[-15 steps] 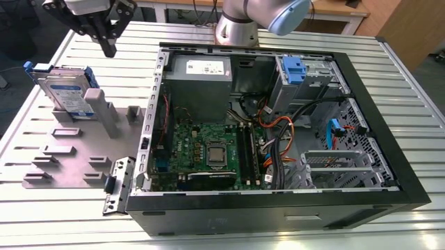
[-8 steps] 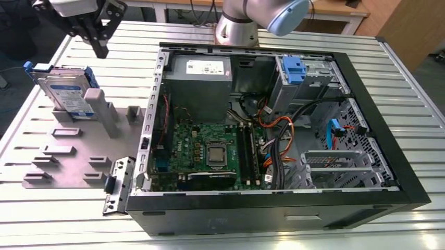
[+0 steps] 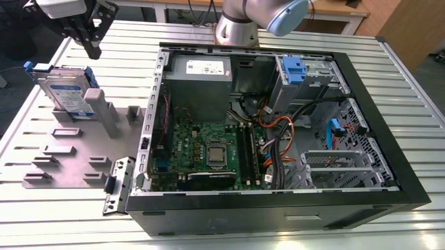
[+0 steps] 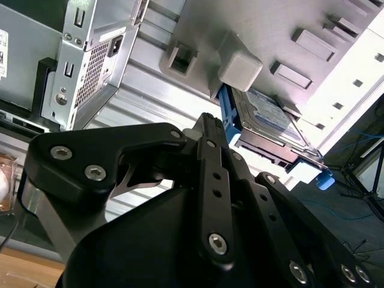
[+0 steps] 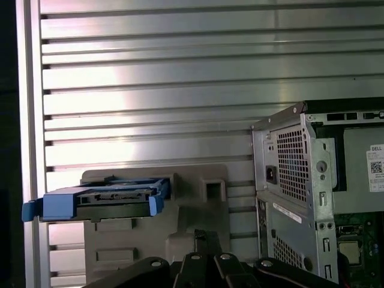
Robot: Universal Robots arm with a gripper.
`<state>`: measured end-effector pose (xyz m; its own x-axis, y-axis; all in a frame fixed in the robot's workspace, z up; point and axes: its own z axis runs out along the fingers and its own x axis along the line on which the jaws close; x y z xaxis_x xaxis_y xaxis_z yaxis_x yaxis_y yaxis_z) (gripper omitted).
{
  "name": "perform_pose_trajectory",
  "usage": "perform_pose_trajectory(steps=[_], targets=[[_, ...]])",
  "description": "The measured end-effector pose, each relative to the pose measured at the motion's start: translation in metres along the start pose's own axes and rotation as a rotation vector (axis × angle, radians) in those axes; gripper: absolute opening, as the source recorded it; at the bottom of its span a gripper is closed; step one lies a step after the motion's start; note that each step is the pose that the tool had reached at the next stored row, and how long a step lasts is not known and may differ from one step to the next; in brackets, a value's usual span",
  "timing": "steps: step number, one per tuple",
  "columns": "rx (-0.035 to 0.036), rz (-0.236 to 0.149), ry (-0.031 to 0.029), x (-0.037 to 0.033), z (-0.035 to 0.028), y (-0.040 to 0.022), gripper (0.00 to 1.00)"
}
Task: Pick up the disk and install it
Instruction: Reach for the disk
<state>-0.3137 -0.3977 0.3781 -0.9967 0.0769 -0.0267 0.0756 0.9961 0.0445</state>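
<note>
At the exterior view's left, the black two-fingered tool (image 3: 93, 51) hangs over the ribbed aluminium tabletop (image 3: 132, 41), fingertips pointing down. It sits above the disk and apart from it. In both wrist views its fingers (image 5: 202, 240) look pressed together with nothing between them, so the tool (image 4: 207, 117) is closed and empty. Just below it, the flat silver-grey hard drive with a white-and-blue label, clipped in a blue plastic carrier (image 3: 66, 91), stands tilted on edge in a slot of the light grey moulded fixture plate (image 3: 90, 148), which lies flat on the tabletop. In the first wrist view the drive (image 5: 102, 201) is seen edge-on at the plate's corner. Beside the plate's near corner lies a small silver metal latch panel (image 3: 118, 185). Further right lies the open black computer case (image 3: 278, 219), holding a grey power supply box (image 3: 201, 78), a green motherboard (image 3: 208, 146) and, toward the exterior view's right, a lone blue plastic bracket (image 3: 293, 70) in the drive bay.
</note>
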Motion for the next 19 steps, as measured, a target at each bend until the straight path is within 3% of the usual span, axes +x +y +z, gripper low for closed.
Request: perform_pose_trajectory(steps=[5,6,7,9,10,19], targets=[[0.0001,0.000,0.0008,0.0001,0.0000,0.0000,0.11],[0.0005,0.000,0.0063,0.0001,0.0002,0.0000,0.11],[0.0013,0.001,0.0153,0.0001,0.0004,0.0000,0.11],[0.0032,0.002,0.0401,0.0001,0.0011,-0.0001,0.11],[0.0035,0.002,0.0465,0.0001,0.0014,-0.0001,0.11],[0.0038,0.002,0.0481,0.0013,0.0015,-0.0002,0.11]])
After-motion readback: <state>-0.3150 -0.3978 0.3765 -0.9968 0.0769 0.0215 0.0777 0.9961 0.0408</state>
